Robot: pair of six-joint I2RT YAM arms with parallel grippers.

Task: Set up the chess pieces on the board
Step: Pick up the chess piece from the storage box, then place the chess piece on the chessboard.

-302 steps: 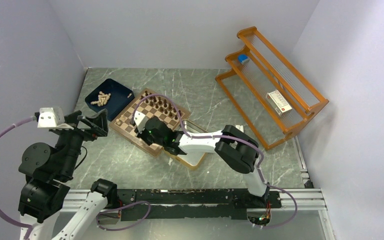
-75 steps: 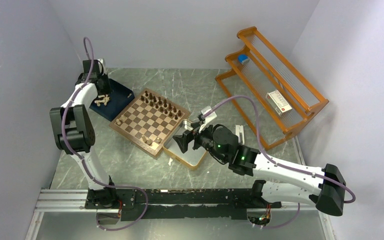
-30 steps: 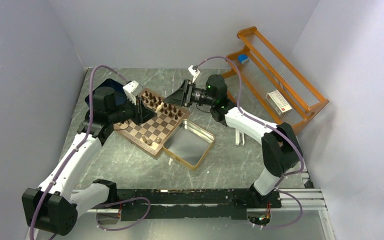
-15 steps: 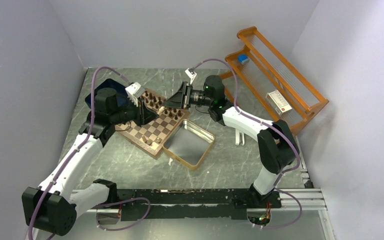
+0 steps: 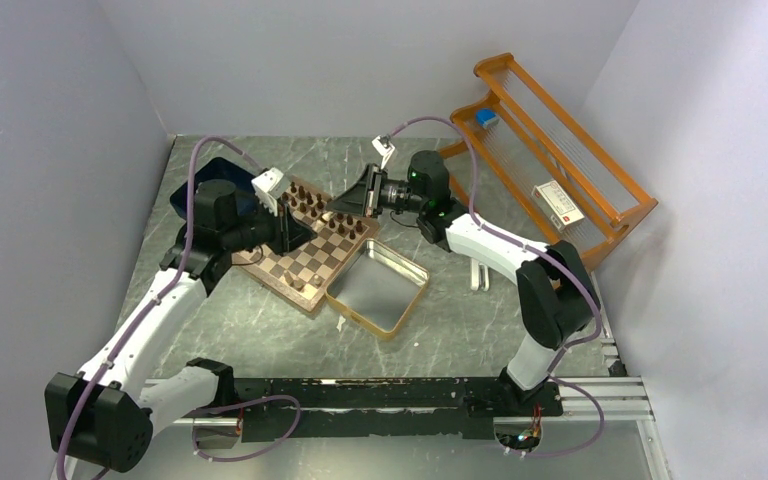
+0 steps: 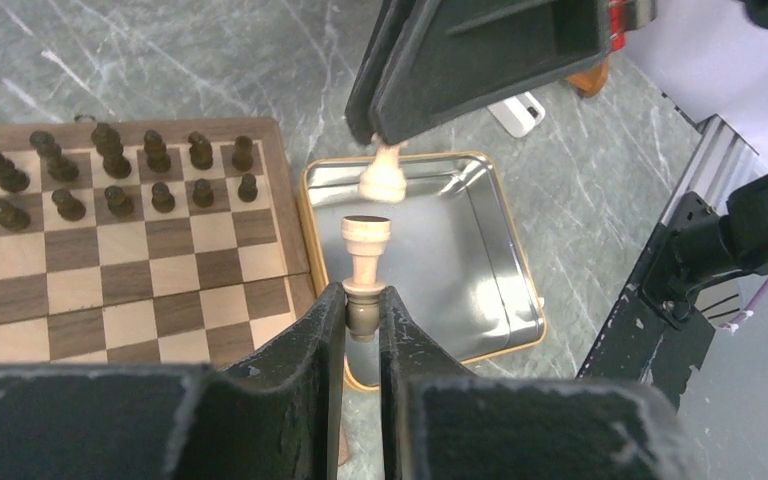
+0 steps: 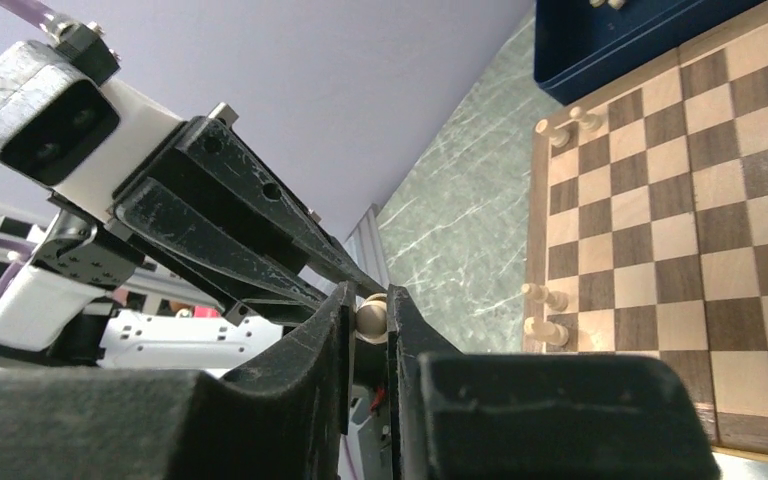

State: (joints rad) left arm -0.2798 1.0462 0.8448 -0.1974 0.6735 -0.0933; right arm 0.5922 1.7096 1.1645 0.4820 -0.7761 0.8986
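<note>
Both grippers meet in the air over the board's (image 5: 260, 270) far right corner. My left gripper (image 6: 362, 296) is shut on the head end of a pale chess piece (image 6: 365, 245), whose base points away. My right gripper (image 7: 368, 302) is shut on the round head of another pale piece (image 7: 370, 320), which shows at its fingertips in the left wrist view (image 6: 381, 178). Dark chess pieces (image 6: 110, 170) stand in two rows along the board's far side. A few pale pieces (image 7: 545, 300) stand near the opposite rim. In the top view the left gripper (image 5: 298, 228) faces the right gripper (image 5: 334, 206).
A silver gold-rimmed tin (image 5: 378, 285) lies right of the board. A navy tray (image 7: 620, 40) with pale pieces sits beyond the board's left corner. An orange wire rack (image 5: 550, 170) stands at the back right, holding a small box.
The right gripper's jaws have closed on a pale piece. Both grippers have drawn a little closer together above the board.
</note>
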